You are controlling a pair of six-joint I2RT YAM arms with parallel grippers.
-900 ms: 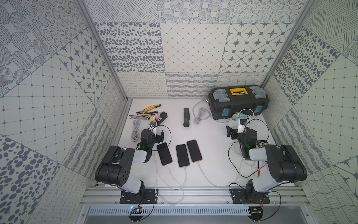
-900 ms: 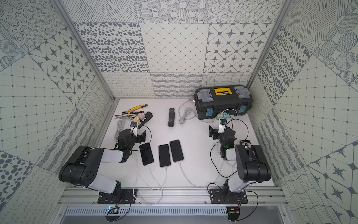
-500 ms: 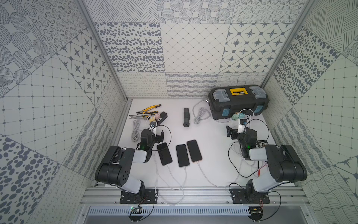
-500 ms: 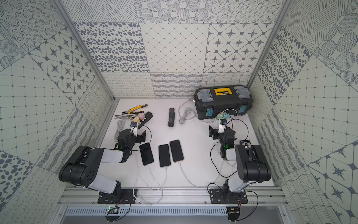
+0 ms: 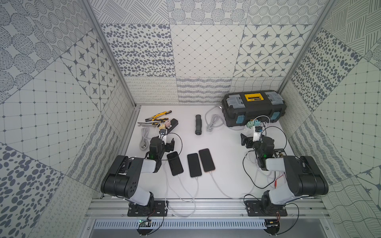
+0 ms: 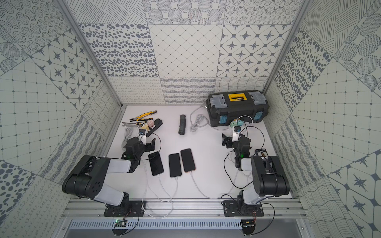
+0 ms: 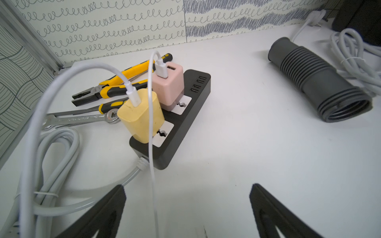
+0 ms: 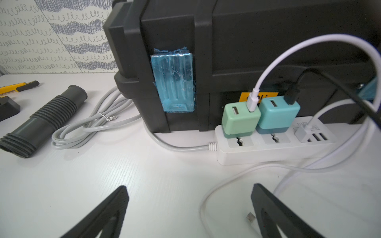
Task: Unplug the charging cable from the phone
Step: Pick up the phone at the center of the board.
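Hovering both arms by the power strips (image 7: 181,121), I've got the left gripper (image 7: 187,188) and right gripper (image 8: 189,188) spread wide, empty; three phones (image 5: 194,162) lie flat between them, charging cables (image 5: 197,182) plugged into their near ends, so either arm should reach.

White worktop (image 5: 224,144), matte, evenly lit, soft shadows. Walls (image 5: 202,51) on three sides: pale panels, grey patchwork prints of dots, stars, grids, squiggles, wavy lines. Metal posts (image 5: 111,55) at both back corners. Metal rail (image 5: 222,206) along front edge.
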